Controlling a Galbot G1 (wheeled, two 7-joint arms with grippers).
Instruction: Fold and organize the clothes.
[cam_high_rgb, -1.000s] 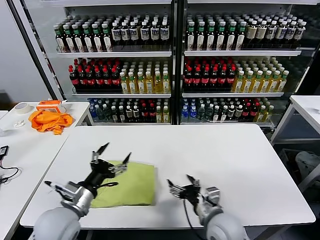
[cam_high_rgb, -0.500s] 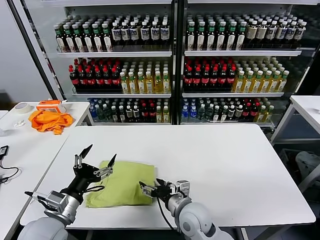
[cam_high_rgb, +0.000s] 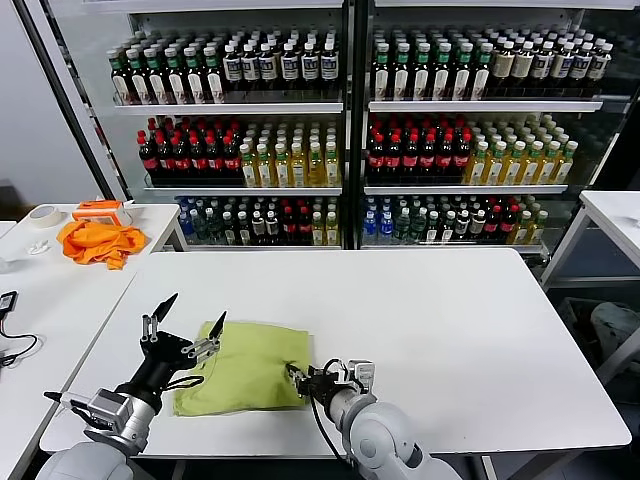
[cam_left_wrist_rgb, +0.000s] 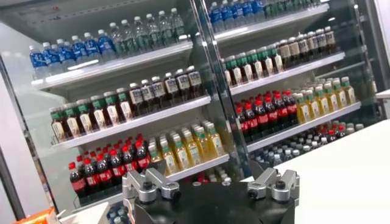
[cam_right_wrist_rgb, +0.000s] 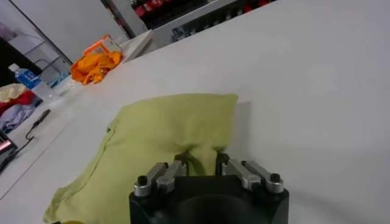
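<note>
T-shirt (cam_high_rgb: 250, 365) edge now pinched by right gripper (cam_high_rgb: 306, 382), left gripper (cam_high_rgb: 183, 327) spread, empty

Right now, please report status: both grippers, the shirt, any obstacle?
Right gripper closing on near right edge of folded green T-shirt. Left gripper open, above shirt's left side. Nothing in the way on the white table.

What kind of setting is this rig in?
Likely a lab mock-up of a shop: glass-door drinks coolers full of bottles stand behind plain white tables, one bearing a lime T-shirt for folding and another an orange cloth.
</note>
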